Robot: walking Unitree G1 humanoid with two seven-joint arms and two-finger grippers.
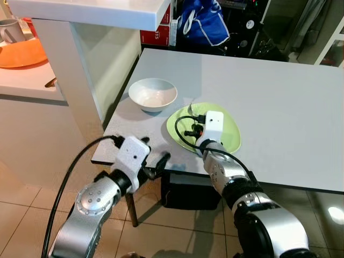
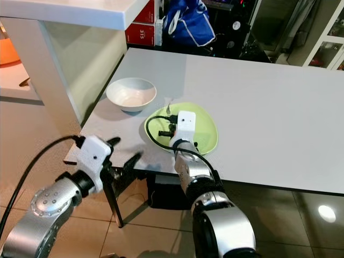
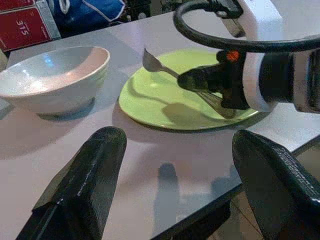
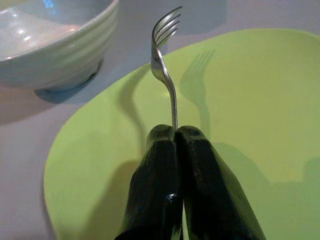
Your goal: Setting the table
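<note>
The plate is light green, plain with no pattern. The bowl is white, and faint ridged lines run round its outside. The fork is shiny silver. The surface is pale grey. The right hand has black fingers, and so does the left hand. Each wrist has a white block, the arms are silver, and the cables are black. On the far side of the surface lies a blue bag with white cords, beside a red box with white writing. An orange plate sits on the white counter. The floor has beige tiles with dark lines between them.
</note>
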